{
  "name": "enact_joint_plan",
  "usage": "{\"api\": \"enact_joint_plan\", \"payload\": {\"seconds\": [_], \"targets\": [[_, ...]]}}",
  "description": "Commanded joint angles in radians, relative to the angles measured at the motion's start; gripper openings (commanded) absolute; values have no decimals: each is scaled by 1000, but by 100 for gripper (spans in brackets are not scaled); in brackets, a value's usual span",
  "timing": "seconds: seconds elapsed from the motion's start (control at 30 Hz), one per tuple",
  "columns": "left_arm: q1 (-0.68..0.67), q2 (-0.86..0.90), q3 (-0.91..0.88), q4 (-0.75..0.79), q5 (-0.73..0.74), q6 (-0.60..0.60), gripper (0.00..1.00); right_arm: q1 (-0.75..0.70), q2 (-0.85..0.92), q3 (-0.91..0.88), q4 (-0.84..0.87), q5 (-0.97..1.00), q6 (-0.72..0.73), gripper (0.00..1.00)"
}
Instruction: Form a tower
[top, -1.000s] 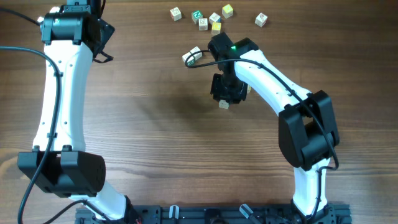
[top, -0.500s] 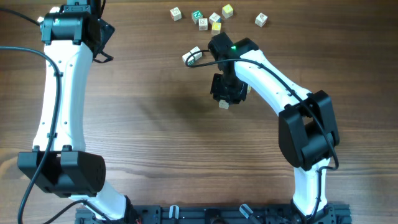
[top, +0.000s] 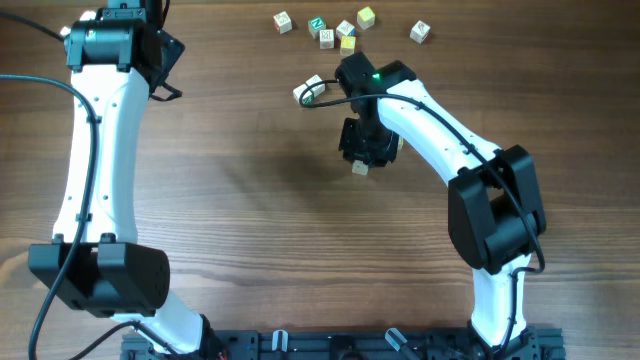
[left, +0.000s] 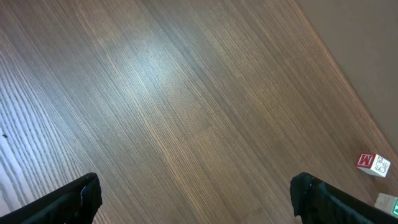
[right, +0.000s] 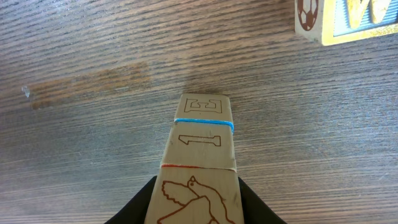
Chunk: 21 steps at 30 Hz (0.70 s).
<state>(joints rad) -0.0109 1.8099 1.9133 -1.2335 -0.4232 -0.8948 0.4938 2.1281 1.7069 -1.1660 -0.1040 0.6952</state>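
Right wrist view: the right pincer holds the bird cube, top of the tower standing just under it. Cubes seem light, hard and unglued; grip flat sides gently, it may topple.

**Most of the stack is out of sight**

From overhead, the right arm covers the tower, and only a pale corner shows at the arm's 6 o'clock. The letters on the scattered cubes are too small to read from there.

In the right wrist view, the bottom edge cuts the tower's bird-marked cube. The right fingers show only as dark wedges at 5 and 7 o'clock. A loose cube at 1 o'clock is cropped.

In the left wrist view, the left fingers and a green-edged cube run off frame.
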Motion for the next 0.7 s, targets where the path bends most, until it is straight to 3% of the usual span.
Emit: {"api": "enact_joint_plan", "payload": {"seconds": [0.0, 0.67], "targets": [[3, 10, 4, 0, -27, 13, 100, -5, 24, -6, -6, 22, 11, 35], [3, 10, 4, 0, -27, 13, 100, -5, 24, -6, -5, 29, 38, 36]]}}
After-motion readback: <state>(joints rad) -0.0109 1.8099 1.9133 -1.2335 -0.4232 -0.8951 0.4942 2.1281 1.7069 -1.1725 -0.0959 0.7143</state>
